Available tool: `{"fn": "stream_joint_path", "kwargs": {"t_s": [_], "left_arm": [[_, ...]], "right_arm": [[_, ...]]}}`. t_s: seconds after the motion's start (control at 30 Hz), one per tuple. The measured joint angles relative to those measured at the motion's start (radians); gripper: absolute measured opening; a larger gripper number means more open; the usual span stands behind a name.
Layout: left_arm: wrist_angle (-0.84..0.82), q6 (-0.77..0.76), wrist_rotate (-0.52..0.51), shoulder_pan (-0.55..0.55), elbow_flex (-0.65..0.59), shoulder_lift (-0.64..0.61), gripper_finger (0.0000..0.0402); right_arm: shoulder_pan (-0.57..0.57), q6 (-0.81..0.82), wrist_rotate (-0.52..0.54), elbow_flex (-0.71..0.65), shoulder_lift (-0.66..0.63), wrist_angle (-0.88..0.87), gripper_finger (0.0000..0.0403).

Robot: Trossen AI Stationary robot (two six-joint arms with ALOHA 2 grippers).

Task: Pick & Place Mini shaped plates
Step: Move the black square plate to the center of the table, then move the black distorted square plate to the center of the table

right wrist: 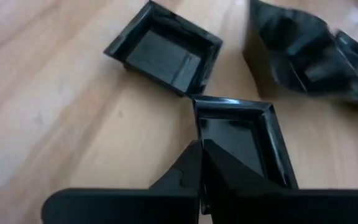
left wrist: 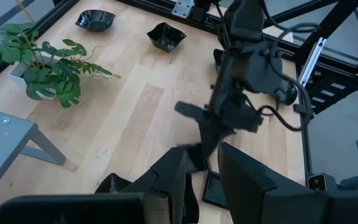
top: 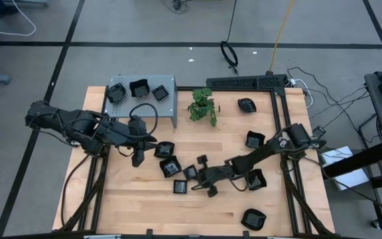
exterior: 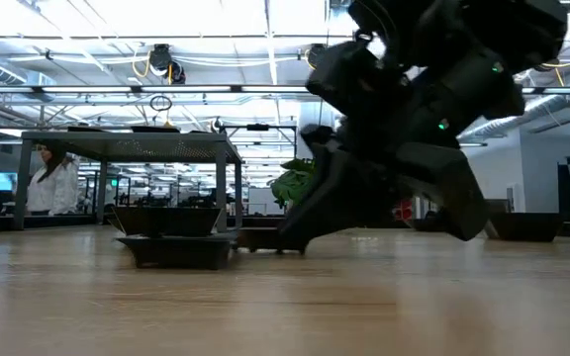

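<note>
Several small glossy black plates lie on the wooden table. Three of them sit on the grey perforated shelf (top: 172, 105), and a cluster (top: 170, 166) lies mid-table. My right gripper (top: 195, 174) reaches in from the table's right and is shut on one square plate (right wrist: 238, 140) of the cluster. Two other plates (right wrist: 163, 53) (right wrist: 309, 50) lie just beyond it. My left gripper (top: 138, 158) hovers open left of the cluster, near a plate (top: 165, 149), and holds nothing. My right gripper pinches the square plate by one side wall (right wrist: 199, 124). One finger (right wrist: 241, 177) is inside the dish and the other (right wrist: 176, 180) outside. It comes in low from the table's right. Whether the plate is off the wood I cannot tell.
A small green potted plant (top: 203, 106) stands right of the shelf. Single plates lie at the far right (top: 246, 104), right (top: 254, 139) (top: 256, 179) and near right (top: 253, 218). A black frame (top: 280, 113) borders the table's right side. A person (exterior: 52, 183) stands far off in the room.
</note>
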Motion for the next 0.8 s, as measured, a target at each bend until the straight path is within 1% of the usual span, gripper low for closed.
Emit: {"fn": "stream_joint_path", "kwargs": {"t_s": [0.07,0.17,0.3,0.4,0.5,0.63,0.77,0.8], "left_arm": [[0.0,0.0,0.0,0.0,0.0,0.0,0.0097],[0.0,0.0,0.0,0.0,0.0,0.0,0.0097],[0.0,0.0,0.0,0.0,0.0,0.0,0.0097],[0.0,-0.001,0.0,0.0,0.0,0.0,0.0097],[0.0,-0.004,0.0,0.0,0.0,0.0,0.0097],[-0.001,-0.003,0.001,0.0,0.0,0.0,0.0097],[-0.001,-0.003,0.001,0.0,0.0,0.0,0.0097],[-0.001,-0.003,0.001,0.0,0.0,0.0,0.0097]], "right_arm": [[-0.001,-0.01,-0.028,0.029,0.018,-0.003,0.0003],[0.0,-0.018,-0.035,0.053,0.03,-0.011,0.0018],[0.0,-0.053,-0.045,0.081,0.032,-0.013,0.005],[0.0,-0.055,-0.072,0.099,0.03,-0.003,0.0076],[0.0,-0.056,-0.056,0.099,0.03,-0.018,0.0101],[0.0,-0.031,-0.055,0.099,-0.01,-0.102,0.0128],[0.0,0.049,-0.051,0.099,-0.095,-0.284,0.0139],[0.0,0.071,-0.036,0.099,-0.12,-0.341,0.0139]]}}
